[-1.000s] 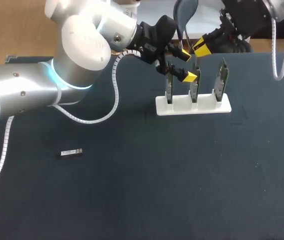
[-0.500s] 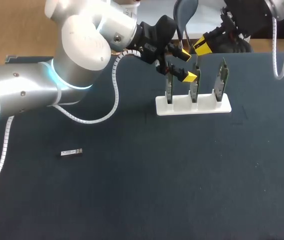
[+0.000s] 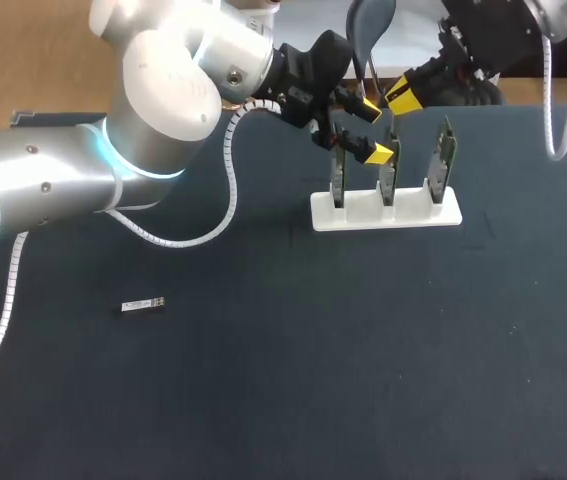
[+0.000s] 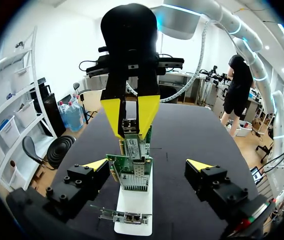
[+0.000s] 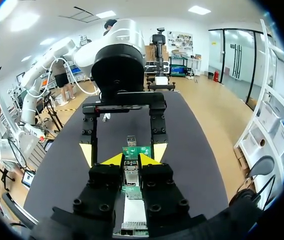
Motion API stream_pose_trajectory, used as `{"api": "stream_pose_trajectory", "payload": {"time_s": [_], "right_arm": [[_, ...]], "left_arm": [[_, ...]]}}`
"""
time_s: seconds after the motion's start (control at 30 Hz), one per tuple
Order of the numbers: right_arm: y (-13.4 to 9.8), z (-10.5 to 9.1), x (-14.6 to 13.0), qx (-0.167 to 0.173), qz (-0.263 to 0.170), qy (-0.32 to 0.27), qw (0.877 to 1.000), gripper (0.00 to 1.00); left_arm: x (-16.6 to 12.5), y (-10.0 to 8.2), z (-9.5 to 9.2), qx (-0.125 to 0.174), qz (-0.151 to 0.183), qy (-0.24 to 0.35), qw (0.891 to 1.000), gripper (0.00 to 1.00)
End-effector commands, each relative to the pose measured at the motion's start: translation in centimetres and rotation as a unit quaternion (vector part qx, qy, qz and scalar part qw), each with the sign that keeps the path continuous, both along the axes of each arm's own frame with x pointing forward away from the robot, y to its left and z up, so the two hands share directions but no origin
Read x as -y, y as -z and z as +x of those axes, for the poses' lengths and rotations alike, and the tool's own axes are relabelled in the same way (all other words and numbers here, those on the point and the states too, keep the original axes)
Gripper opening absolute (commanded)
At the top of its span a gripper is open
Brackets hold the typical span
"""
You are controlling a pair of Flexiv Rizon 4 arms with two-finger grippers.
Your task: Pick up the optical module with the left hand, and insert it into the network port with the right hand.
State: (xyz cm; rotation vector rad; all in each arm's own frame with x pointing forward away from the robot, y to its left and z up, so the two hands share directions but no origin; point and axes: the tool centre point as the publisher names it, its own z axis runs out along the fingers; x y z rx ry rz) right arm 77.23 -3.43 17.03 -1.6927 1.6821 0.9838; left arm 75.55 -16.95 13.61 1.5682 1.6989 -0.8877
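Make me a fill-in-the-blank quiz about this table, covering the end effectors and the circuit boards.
The white plastic stand holds ___ upright green circuit boards.
The left end effector has its yellow-tipped fingers ___.
The right end effector is ___ on a small silver metal module.
A small silver-white oblong module lies on the robot's ___ side of the table.
Missing: three; open; shut; left.

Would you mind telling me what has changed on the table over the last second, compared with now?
Nothing visibly changed. The left gripper stays open near the green circuit cards in the white stand, the right gripper stays shut on a small silver part, and the small silver-white optical module still lies on the dark table.
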Motion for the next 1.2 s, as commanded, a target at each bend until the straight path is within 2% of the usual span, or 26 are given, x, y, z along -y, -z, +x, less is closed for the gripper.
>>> {"api": "stream_pose_trajectory", "payload": {"time_s": [0.03,1.2], "right_arm": [[0.23,-0.07,0.08,0.003,0.003,0.001,1.000,0.00],[-0.28,0.07,0.11,0.008,0.013,0.005,1.000,0.00]], "left_arm": [[0.14,-0.07,0.19,-0.002,0.003,0.001,1.000,1.00],[0.14,-0.07,0.19,-0.002,0.003,0.001,1.000,1.00]]}}
